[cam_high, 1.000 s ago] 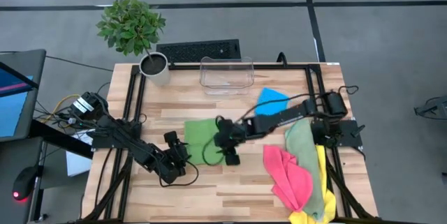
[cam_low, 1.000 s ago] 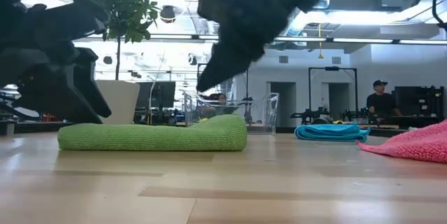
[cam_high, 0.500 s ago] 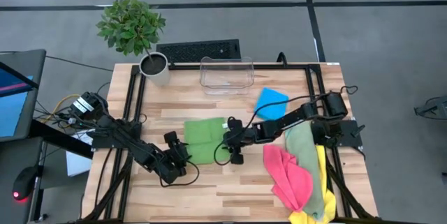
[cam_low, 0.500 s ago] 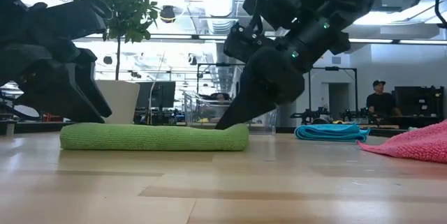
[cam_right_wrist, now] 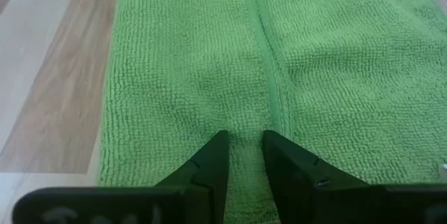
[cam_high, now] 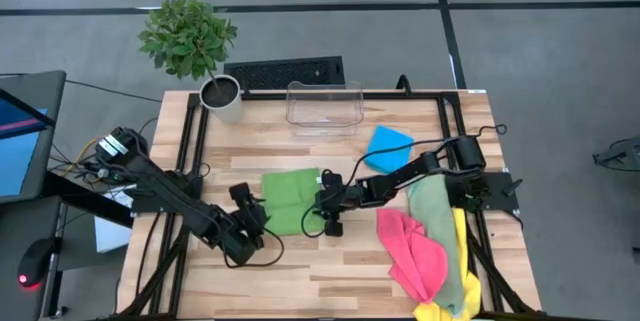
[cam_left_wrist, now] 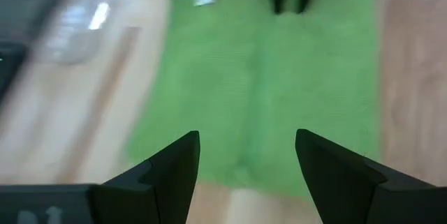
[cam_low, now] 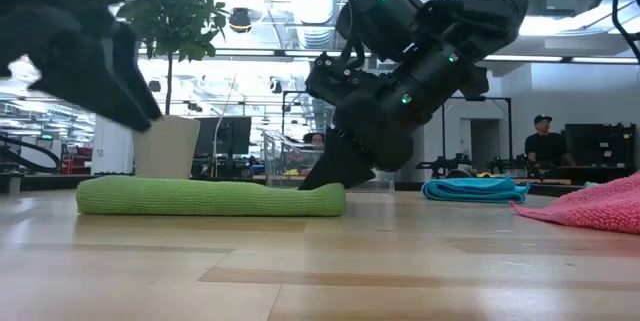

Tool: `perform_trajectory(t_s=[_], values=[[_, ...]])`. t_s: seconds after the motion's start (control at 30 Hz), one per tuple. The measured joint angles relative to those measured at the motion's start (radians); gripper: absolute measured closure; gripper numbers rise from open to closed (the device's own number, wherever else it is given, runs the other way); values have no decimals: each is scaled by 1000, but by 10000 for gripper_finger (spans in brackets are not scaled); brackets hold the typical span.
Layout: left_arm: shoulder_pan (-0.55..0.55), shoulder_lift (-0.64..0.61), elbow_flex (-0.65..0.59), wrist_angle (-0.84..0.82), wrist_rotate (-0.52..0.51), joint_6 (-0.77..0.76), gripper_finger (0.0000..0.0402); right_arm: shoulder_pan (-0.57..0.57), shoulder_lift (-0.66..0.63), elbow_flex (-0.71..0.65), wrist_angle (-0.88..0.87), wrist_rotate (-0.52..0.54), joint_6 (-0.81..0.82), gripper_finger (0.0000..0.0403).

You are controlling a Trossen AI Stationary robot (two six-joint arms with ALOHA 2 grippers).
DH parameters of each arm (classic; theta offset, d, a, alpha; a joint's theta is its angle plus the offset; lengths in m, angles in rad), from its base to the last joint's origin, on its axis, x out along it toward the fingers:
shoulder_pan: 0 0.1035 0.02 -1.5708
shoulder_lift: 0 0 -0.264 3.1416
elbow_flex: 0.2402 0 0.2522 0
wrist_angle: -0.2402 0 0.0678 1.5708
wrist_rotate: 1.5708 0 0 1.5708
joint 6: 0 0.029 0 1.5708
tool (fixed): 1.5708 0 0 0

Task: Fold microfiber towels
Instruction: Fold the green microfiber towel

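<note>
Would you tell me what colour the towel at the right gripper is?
Bright green towel, clearest in the right wrist view.

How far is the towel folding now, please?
Early. The bright green towel lies folded mid-table; the right gripper is down at its edge, and the left gripper hovers open above it. The blue towel looks folded; pink, sage and yellow remain heaped.

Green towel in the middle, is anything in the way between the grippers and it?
Nothing visible is. The right gripper is already down on the bright green towel at its right edge, fingers part open over the cloth. The left gripper hovers open just above its left edge.
</note>
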Motion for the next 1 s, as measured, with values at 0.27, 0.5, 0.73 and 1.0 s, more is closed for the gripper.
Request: perform_trajectory(t_s=[0.27, 0.5, 0.73, 1.0], values=[[-58, 19, -106, 331, -155, 5, 171, 0, -4, -1, -3, -3, 0, 285], [-67, 70, -266, 607, -127, -60, 171, 0, -4, -2, 3, -4, 0, 285], [-67, 160, -313, 707, -76, -112, 171, -1, -20, -4, -11, -4, 0, 285], [-68, 237, -310, 725, -91, -202, 171, -2, -160, -7, -57, 57, -25, 284]])
